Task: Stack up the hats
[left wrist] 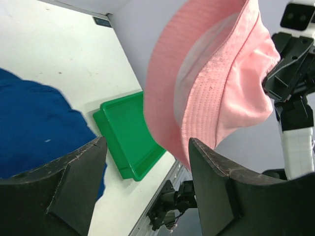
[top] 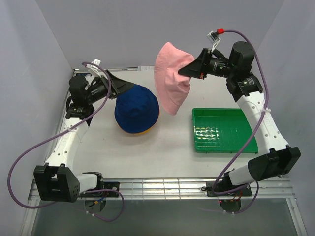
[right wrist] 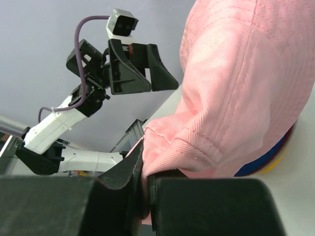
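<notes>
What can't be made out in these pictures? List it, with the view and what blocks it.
- Stack under the blue hat, top view: only the edge of a yellow hat shows; whatever else lies beneath is covered.
- Green tray, left wrist view: one end hidden behind the pink hat.
- Right gripper, right wrist view: tips buried in the pink hat's crown.
- Blue hat, left wrist view: cut off by the left edge.

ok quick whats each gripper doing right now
Left gripper: open, holding nothing.
Right gripper: closed on the crown of the pink hat, holding it up in the air.
</notes>
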You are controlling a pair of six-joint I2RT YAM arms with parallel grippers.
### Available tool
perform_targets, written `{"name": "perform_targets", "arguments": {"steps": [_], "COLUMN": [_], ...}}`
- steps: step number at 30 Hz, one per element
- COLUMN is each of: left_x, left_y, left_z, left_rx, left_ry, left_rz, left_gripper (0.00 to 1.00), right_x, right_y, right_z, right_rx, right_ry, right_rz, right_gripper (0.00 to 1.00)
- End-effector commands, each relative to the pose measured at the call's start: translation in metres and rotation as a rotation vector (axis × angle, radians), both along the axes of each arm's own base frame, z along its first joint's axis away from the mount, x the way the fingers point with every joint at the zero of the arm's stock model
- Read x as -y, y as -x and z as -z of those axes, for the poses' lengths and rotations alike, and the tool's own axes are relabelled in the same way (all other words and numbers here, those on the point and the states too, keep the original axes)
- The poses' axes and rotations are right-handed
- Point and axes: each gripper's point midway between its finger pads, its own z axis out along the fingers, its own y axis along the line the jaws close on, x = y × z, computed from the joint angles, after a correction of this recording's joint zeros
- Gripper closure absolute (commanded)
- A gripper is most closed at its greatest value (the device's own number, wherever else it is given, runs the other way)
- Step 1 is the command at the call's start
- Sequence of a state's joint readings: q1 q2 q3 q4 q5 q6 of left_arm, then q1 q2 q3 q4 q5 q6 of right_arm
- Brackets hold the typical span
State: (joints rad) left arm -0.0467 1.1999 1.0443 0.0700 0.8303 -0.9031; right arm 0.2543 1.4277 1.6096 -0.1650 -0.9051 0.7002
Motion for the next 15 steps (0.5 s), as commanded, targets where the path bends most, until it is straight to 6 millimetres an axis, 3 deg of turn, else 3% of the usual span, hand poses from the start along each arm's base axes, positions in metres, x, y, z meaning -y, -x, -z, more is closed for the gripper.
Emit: {"name": "perform_targets", "arguments": {"steps": [1, 8, 15], "left_x": [0.021, 0.058, 0.072], "left_y": [0.000, -0.005, -0.011], "left_z": [-0.033, -0.033, -0.034], "left_rx": [0.117, 0.116, 0.114], "left_ry": [0.024, 0.058, 0.101], "left_rz": [0.051, 0.112, 0.123], "left_gripper": [0.23, 0.23, 0.23], "right_x": [-0.015, -0.042, -0.052], "right_y": [0.009, 0.009, 0.010], "right_z": [-0.036, -0.037, -0.044], "right_rx": [0.086, 0.042, 0.058], "right_ry": [-0.068, -0.092, -0.110], "right_rz": [-0.053, -0.104, -0.124], "right_gripper": [0.92, 0.92, 0.92]}}
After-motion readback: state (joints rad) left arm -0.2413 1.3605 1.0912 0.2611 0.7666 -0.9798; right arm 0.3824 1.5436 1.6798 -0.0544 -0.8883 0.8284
